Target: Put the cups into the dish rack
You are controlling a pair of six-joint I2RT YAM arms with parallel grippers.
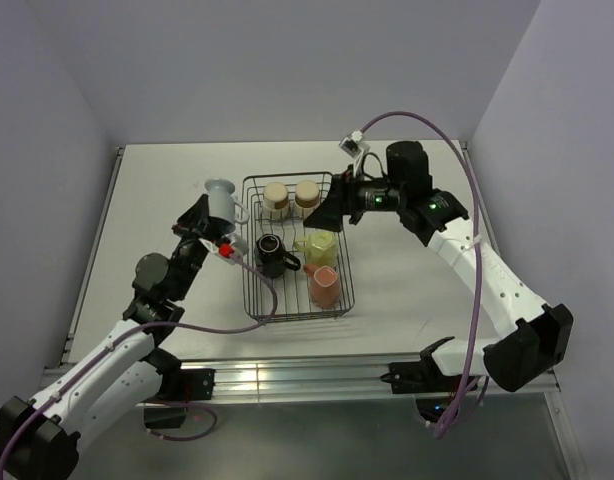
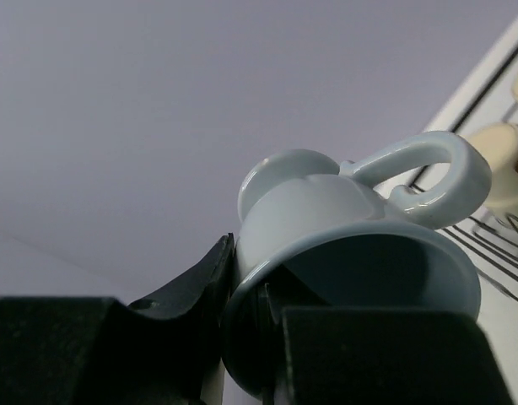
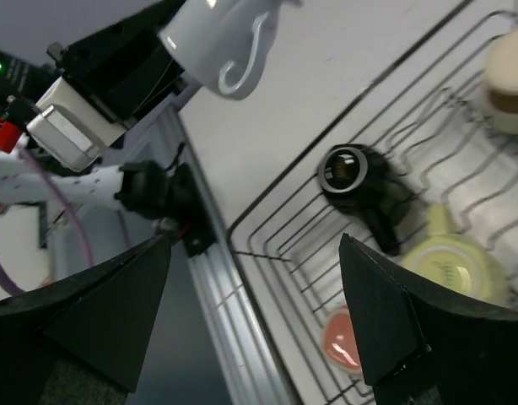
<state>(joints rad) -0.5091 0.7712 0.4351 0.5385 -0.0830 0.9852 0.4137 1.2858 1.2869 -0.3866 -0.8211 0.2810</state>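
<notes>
— Whereabouts of the pale blue-grey mug point(image 1: 222, 200)?
— Up off the counter point(image 1: 157, 190), pinched by the rim in the left claw point(image 1: 213, 222). Seemingly one finger inside the mouth, one outside. Hanging just beside the far left corner of the dish rack point(image 1: 249, 296), outside the wire.
— Why by the rim?
— Probably to leave body and handle free for setting down among the wires without fouling them.
— Contents of the rack?
— Tan tumblers point(image 1: 275, 197), a pair, at the far end. Black mug point(image 1: 270, 253), yellow mug point(image 1: 318, 245) and pink mug point(image 1: 325, 287) nearer. Five in, one to go, judging by the count.
— And the right claw point(image 1: 332, 212)?
— Spread wide, holding nothing, moving over the far right of the rack near the tumblers. Likely on its way to take the mug from the left claw.
— Room for the sixth?
— Bare wire in the near left corner. Worth watching: handle snagging on the rack's top wire on the way over.
</notes>
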